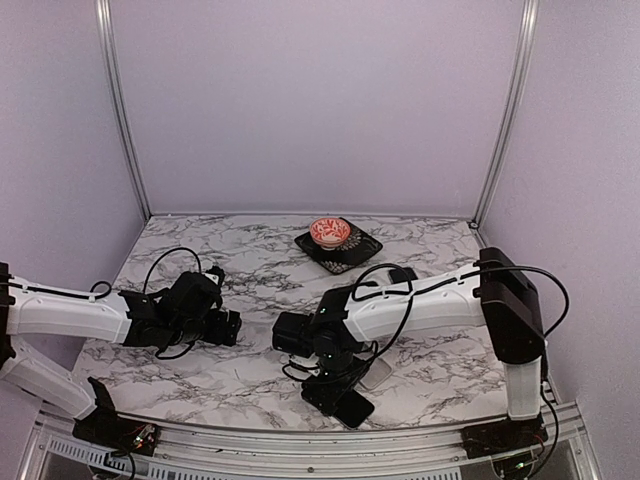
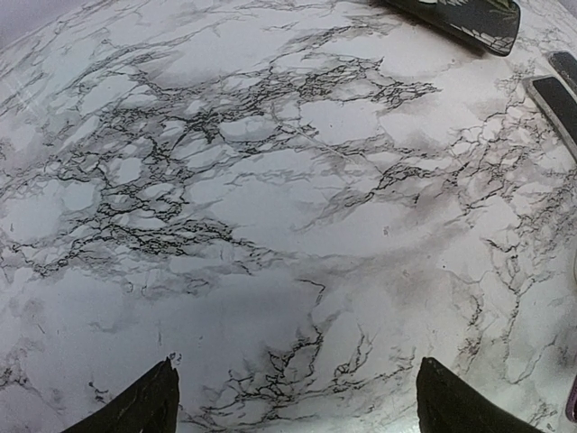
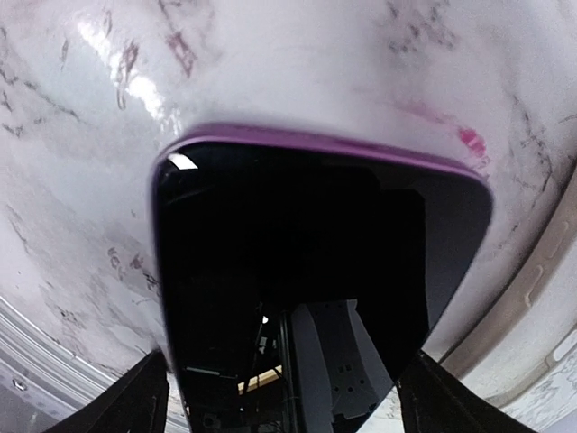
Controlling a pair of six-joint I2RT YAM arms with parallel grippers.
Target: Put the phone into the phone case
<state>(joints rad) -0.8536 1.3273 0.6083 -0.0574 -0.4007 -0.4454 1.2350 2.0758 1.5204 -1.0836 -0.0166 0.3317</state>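
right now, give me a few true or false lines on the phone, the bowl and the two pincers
The left pincer is open over bare table. True.
The bowl sits straight on the table. False: it rests on a dark plate at the far side.
The phone lies between the fingers of the right pincer. True.
The phone lies by the back wall. False: it lies at the near edge of the table.
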